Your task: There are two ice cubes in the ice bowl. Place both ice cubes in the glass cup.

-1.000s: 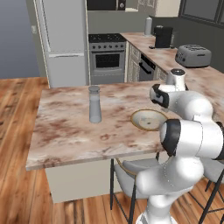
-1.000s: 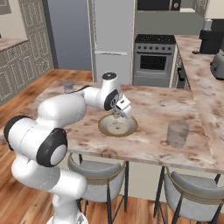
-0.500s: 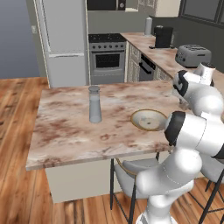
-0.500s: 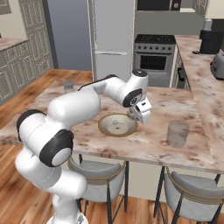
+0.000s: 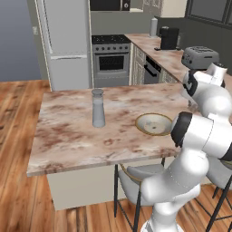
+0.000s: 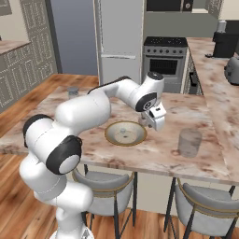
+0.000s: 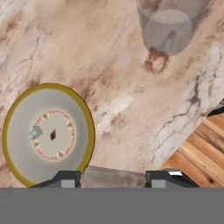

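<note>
- Gripper (image 6: 154,122) hovers above the bench (image 6: 205,116), between ice bowl (image 6: 125,133) and glass cup (image 6: 189,142); whether it grips anything, cannot tell.
- One ice cube (image 7: 34,132) lies inside the bowl.

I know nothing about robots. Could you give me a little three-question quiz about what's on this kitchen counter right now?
1. How many ice cubes lie in the ice bowl?
2. True or false: the glass cup stands inside the ice bowl.
3. Where is the gripper?
A. Above the stove
B. Above the counter, between the ice bowl and the glass cup
C. Down near the floor

Key:
1. One.
2. False. It stands on the counter, apart from the bowl.
3. B
</note>
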Tool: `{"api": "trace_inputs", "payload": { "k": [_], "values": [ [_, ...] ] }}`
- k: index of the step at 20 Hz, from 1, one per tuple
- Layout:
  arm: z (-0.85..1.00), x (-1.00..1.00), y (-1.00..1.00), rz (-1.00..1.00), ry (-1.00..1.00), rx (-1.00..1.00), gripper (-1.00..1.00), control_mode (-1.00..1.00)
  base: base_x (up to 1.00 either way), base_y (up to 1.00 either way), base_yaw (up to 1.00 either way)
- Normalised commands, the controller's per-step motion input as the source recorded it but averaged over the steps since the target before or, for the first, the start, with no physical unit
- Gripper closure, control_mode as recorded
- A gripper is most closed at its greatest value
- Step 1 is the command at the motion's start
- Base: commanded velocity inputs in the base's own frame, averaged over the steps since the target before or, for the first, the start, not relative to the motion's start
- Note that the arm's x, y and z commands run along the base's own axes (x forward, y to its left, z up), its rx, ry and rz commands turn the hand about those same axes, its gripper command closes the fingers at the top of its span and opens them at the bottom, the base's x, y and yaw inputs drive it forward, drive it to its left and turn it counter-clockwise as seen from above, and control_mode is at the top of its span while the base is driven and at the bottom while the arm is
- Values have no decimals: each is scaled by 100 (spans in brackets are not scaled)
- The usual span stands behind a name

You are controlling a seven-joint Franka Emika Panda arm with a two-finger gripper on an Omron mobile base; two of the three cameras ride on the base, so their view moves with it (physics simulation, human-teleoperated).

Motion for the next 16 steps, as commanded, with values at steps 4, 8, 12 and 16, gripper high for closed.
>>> {"api": "trace_inputs", "payload": {
  "k": [4, 8, 12, 16],
  "values": [
    [0, 0, 0, 0, -1, -9, 100, -100, 0, 0, 0],
    [0, 0, -23, 0, 0, -1, 100, -100, 0, 0, 0],
    [0, 0, -34, 0, 0, 0, 100, -100, 0, 0, 0],
    [0, 0, -36, 0, 0, 0, 100, -100, 0, 0, 0]
  ]
}}
